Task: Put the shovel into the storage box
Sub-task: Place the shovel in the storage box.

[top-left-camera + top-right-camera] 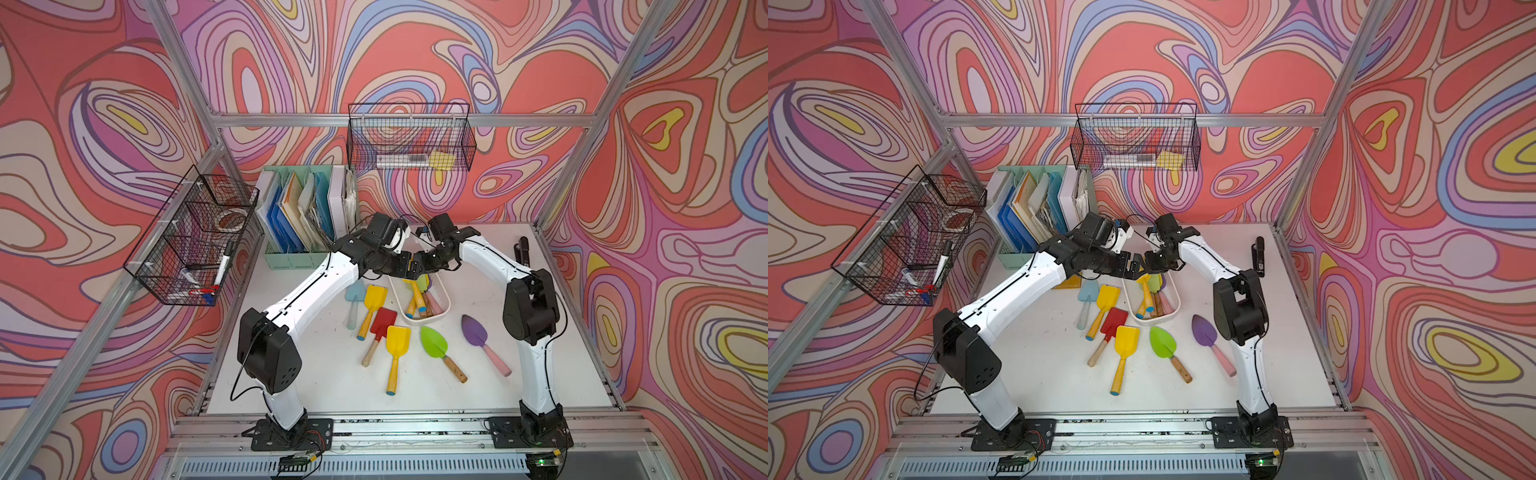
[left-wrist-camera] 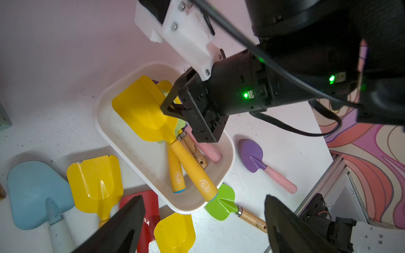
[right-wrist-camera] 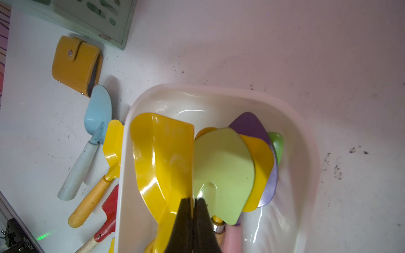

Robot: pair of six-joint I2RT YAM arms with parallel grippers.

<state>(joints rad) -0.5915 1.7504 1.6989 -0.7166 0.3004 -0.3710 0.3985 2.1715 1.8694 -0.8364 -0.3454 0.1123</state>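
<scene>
The white storage box [image 1: 420,321] [image 1: 1154,320] [image 2: 99,118] [image 3: 219,89] lies mid-table and holds several shovels. Topmost among them is a yellow shovel [image 2: 140,109] [image 3: 160,153] [image 1: 412,286]. My right gripper [image 3: 192,199] [image 1: 420,267] [image 1: 1148,264] is shut on the thin side edge of that shovel's blade, inside the box. Just above the box's near end hovers my left gripper [image 2: 203,197] [image 1: 409,271] [image 1: 1133,268], open and empty. More shovels lie loose on the table: light blue [image 1: 355,293], yellow [image 1: 375,297], red [image 1: 383,320], another yellow [image 1: 398,338], green [image 1: 433,340] and purple [image 1: 473,328].
A mint-green file organizer [image 1: 299,208] stands at the back left. Black wire baskets hang on the back wall [image 1: 409,137] and the left frame [image 1: 191,237]. A black stapler-like object [image 1: 523,249] lies at the back right, a mustard wallet [image 3: 76,63] by the organizer.
</scene>
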